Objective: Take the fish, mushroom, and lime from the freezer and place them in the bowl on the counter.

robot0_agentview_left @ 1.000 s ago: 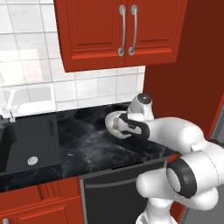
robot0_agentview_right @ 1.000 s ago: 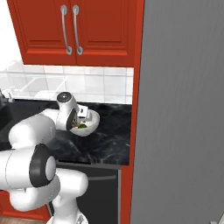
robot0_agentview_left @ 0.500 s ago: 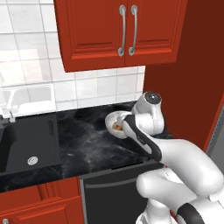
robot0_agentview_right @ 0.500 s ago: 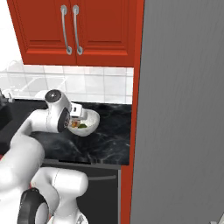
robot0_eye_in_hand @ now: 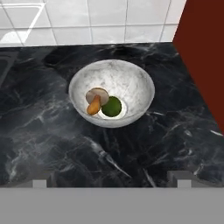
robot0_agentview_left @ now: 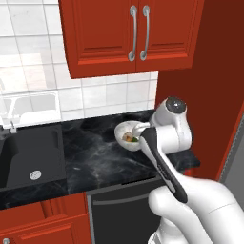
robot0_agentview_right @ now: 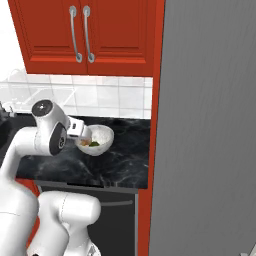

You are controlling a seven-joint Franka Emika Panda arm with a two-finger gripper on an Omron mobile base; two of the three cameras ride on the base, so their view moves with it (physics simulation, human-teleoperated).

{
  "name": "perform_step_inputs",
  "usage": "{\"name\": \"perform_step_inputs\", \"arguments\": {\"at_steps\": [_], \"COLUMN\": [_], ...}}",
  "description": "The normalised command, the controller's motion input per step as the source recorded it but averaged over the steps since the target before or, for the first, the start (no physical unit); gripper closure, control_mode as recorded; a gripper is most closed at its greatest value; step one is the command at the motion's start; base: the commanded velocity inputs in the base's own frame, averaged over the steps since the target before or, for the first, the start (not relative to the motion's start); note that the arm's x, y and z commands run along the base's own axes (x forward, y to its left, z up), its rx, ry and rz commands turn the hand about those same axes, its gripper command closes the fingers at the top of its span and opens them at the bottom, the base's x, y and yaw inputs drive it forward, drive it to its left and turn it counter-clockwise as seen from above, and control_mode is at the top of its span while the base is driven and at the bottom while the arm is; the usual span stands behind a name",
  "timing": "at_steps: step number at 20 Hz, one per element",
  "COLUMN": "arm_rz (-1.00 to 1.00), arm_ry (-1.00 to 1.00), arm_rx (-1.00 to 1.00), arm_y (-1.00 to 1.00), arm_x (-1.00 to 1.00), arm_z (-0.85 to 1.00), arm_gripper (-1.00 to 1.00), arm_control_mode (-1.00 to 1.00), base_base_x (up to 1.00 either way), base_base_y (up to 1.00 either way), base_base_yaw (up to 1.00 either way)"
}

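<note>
Nearest to you, the gripper [robot0_eye_in_hand: 111, 183] hangs above the counter [robot0_eye_in_hand: 52, 144], its two small dark tips standing wide apart with nothing between them. That spread, with the hand pulled back from the dish, reads as a hand that has let go rather than one about to grasp.

The counter is polished black stone run through with thin white veins, flat and glossy.

Just beyond the tips sits the bowl [robot0_eye_in_hand: 131, 85], round, shallow and pale grey with a marbled speckle. It rests on the stone near the red cabinet side [robot0_eye_in_hand: 203, 52], apart from the gripper. In its hollow lie the mushroom [robot0_eye_in_hand: 96, 95], a small tan domed cap, and the lime [robot0_eye_in_hand: 112, 106], a smooth dark green ball touching it. Against the mushroom lies a small orange tapered piece [robot0_eye_in_hand: 93, 106]; it may be the fish, but it is too small to tell.

Farther back, a white tiled wall [robot0_eye_in_hand: 105, 19] rises behind the counter. From the right base view the freezer [robot0_agentview_right: 210, 125] stands tall to the side, brushed grey metal, its door appearing closed.
</note>
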Motion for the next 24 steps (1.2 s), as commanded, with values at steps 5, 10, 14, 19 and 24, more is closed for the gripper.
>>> {"name": "perform_step_inputs", "arguments": {"at_steps": [5,10,14,19,24], "arm_rz": [-0.01,0.00,0.00,0.00,0.00], "arm_ry": [0.00,0.00,0.00,0.00,-0.05], "arm_rx": [0.00,0.00,0.00,0.00,0.00], "arm_y": [0.00,-0.09,-0.03,-0.04,0.00], "arm_x": [-0.57,-0.41,-0.41,-0.42,-0.41], "arm_z": [0.27,0.29,0.38,0.46,0.51], "arm_gripper": [-1.00,-1.00,-1.00,-1.00,-1.00], "arm_control_mode": [-1.00,-1.00,-1.00,-1.00,-1.00], "base_base_x": [0.00,0.00,0.00,0.00,0.00], "base_base_y": [0.00,0.00,0.00,0.00,0.00], "base_base_yaw": [0.00,0.00,0.00,0.00,0.00]}}
